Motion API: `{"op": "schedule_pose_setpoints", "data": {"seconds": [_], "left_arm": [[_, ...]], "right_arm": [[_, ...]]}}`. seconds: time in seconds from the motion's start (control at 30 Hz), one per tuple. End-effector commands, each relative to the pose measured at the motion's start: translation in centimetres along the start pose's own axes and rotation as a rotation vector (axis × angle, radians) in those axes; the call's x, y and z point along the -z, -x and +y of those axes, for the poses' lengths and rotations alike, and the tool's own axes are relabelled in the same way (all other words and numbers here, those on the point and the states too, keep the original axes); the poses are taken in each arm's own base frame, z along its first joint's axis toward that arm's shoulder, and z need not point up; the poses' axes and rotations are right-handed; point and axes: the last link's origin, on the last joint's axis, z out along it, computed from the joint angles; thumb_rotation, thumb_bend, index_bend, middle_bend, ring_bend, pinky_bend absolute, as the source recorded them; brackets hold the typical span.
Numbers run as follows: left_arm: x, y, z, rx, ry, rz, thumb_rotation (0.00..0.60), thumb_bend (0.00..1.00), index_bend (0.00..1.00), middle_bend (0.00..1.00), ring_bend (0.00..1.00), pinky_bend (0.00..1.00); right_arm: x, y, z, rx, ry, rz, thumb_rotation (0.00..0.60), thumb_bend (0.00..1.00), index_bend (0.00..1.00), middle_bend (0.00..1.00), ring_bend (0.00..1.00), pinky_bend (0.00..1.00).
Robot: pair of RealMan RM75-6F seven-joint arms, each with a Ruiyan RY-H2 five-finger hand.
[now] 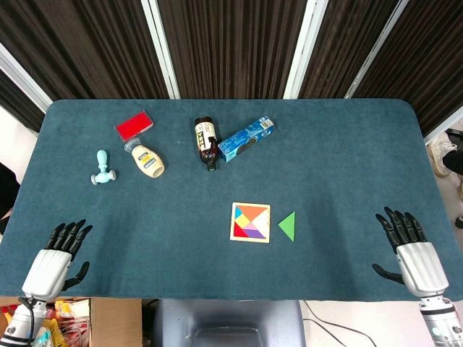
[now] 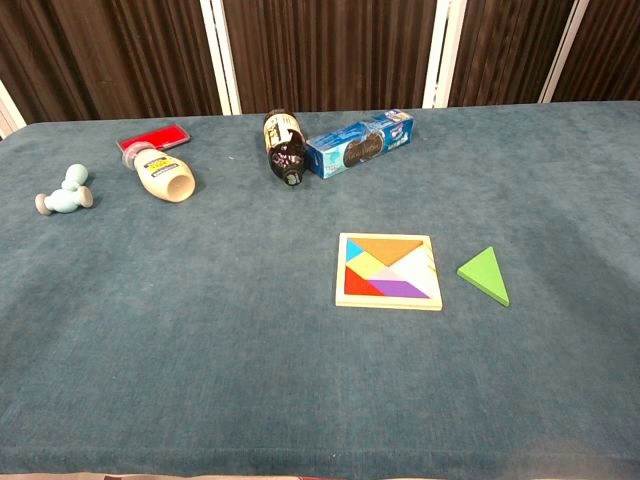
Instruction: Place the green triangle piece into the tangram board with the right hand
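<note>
Flat bright-green triangle point(image 2: 484, 273) just right of tangram board point(image 2: 389, 271); right robot hand point(image 1: 409, 245) empty, fingers spread, well apart.

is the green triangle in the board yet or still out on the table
Out. The green triangle lies flat on the cloth just right of the tangram board, apart from it.

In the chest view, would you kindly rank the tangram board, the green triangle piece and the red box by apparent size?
1. tangram board
2. and 3. green triangle piece and red box look similar; the box lies farther away, so I won't rank them.
</note>
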Motion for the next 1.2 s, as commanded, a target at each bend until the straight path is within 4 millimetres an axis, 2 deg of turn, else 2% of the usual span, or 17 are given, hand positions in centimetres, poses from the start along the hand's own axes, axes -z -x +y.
{"op": "schedule_pose_setpoints", "data": {"seconds": [0.03, 0.2, 0.3, 0.5, 0.63, 0.83, 1.2], "left_arm": [[0.0, 0.1, 0.0, -0.003, -0.003, -0.012, 0.600, 0.47, 0.00, 0.00, 0.00, 0.01], [-0.1, 0.0, 0.3, 0.007, 0.009, -0.004, 0.600, 0.47, 0.00, 0.00, 0.00, 0.01], [0.0, 0.0, 0.3, 0.024, 0.015, -0.008, 0.600, 0.47, 0.00, 0.00, 0.00, 0.00], [0.2, -0.3, -0.2, 0.029, 0.001, -0.005, 0.600, 0.47, 0.00, 0.00, 0.00, 0.01], [0.2, -0.3, -0.4, 0.026, -0.009, 0.001, 0.600, 0.47, 0.00, 0.00, 0.00, 0.01], [0.1, -0.1, -0.4, 0.026, -0.012, -0.018, 0.600, 0.47, 0.00, 0.00, 0.00, 0.01], [0.0, -0.2, -0.5, 0.024, -0.017, -0.012, 0.600, 0.47, 0.00, 0.00, 0.00, 0.01]], "right_arm": [[-0.1, 0.0, 0.0, 0.000, 0.002, 0.000, 0.600, 0.10, 0.00, 0.00, 0.00, 0.00], [-0.5, 0.3, -0.1, 0.008, -0.012, -0.011, 0.600, 0.10, 0.00, 0.00, 0.00, 0.00], [-1.9, 0.4, -0.6, 0.026, -0.052, -0.012, 0.600, 0.10, 0.00, 0.00, 0.00, 0.00], [-8.0, 0.2, -3.4, 0.225, -0.273, -0.091, 0.600, 0.10, 0.03, 0.00, 0.00, 0.00], [-11.0, 1.0, -5.7, 0.347, -0.382, -0.160, 0.600, 0.15, 0.16, 0.00, 0.00, 0.00], [-12.6, 2.7, -7.7, 0.471, -0.442, -0.196, 0.600, 0.17, 0.27, 0.00, 0.00, 0.00], [-15.6, 5.3, -9.3, 0.547, -0.448, -0.264, 0.600, 0.27, 0.34, 0.00, 0.00, 0.00]]}}
